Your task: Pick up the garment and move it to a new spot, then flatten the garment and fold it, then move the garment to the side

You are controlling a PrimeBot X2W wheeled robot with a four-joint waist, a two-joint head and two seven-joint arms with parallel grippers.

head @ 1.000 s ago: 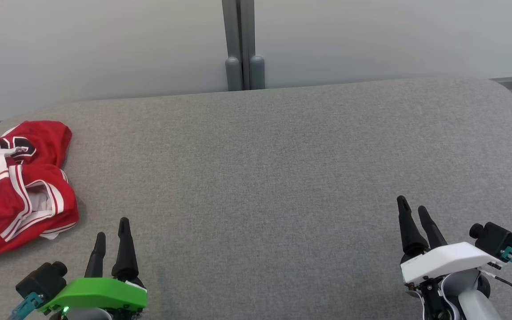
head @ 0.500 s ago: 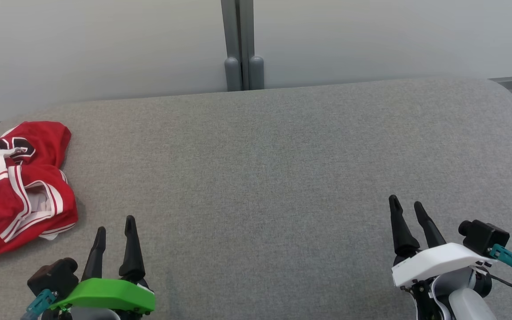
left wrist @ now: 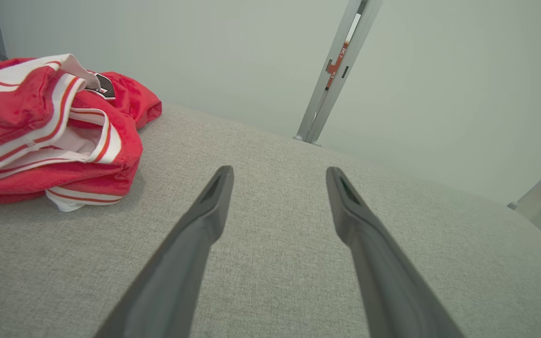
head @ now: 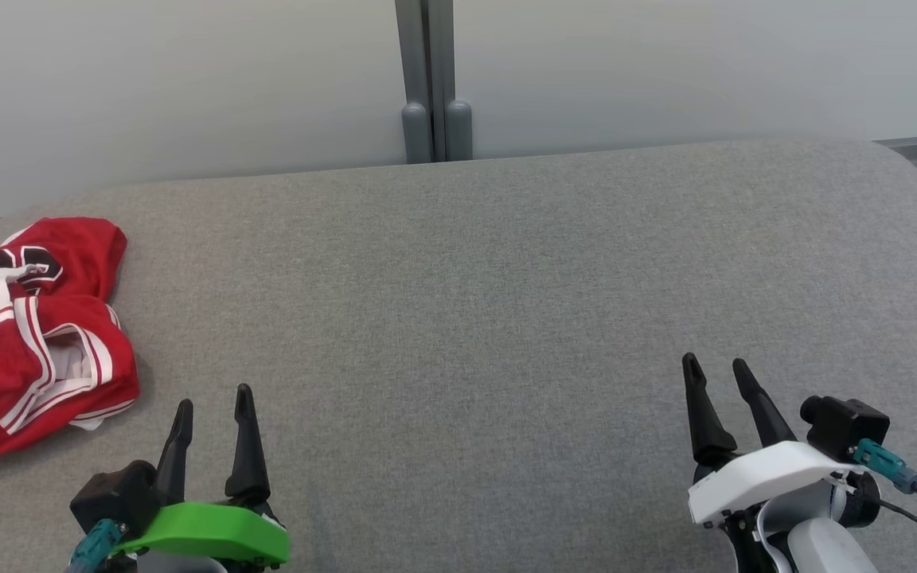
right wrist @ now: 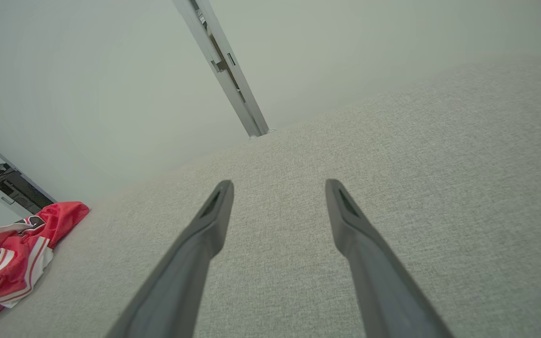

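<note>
Jaws released and empty on left gripper (head: 214, 398) and right gripper (head: 715, 362). The garment (head: 29, 342) sits crumpled at nine o'clock, hard by the tabletop (head: 506, 278) edge. Risk: a shallow pinch catches one layer and the heap could drag overboard.

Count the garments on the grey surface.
1. A crumpled red-and-white garment lies at the left end of the grey surface, left of the left gripper; the frame crops it, so more could be hidden.
</note>
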